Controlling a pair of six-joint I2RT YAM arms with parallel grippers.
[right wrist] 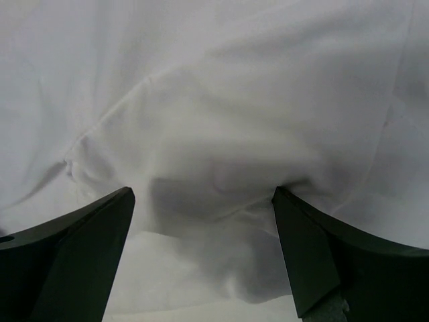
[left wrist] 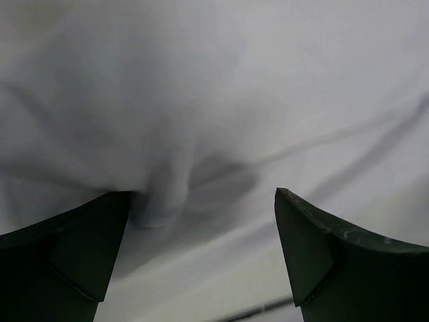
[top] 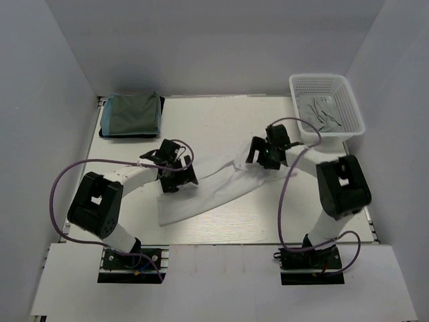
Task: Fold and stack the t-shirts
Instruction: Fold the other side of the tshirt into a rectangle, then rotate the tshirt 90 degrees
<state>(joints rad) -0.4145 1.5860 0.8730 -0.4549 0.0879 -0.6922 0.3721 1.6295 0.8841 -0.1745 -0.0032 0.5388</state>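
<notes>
White t-shirt point(top: 209, 193) one, teal t-shirt point(top: 133, 114) one, lattice basket point(top: 335, 133) one

Entry: robot lab test cell. Grounds, as I see them from my remote station: plain white panel walls point(top: 201, 40) closing in the space beyond and to either side of my left end effector point(top: 175, 174) and right end effector point(top: 265, 153); a pale wood-grain surface point(top: 221, 228) under both; two arms point(top: 100, 201) bolted on black base plates point(top: 131, 265) at the near edge, behind them; purple cables point(top: 57, 188) looping loose off each arm. Props: white lattice basket point(top: 328, 76) just beyond the right end effector; folded teal-green t-shirt point(top: 132, 114) well beyond the left one.
</notes>
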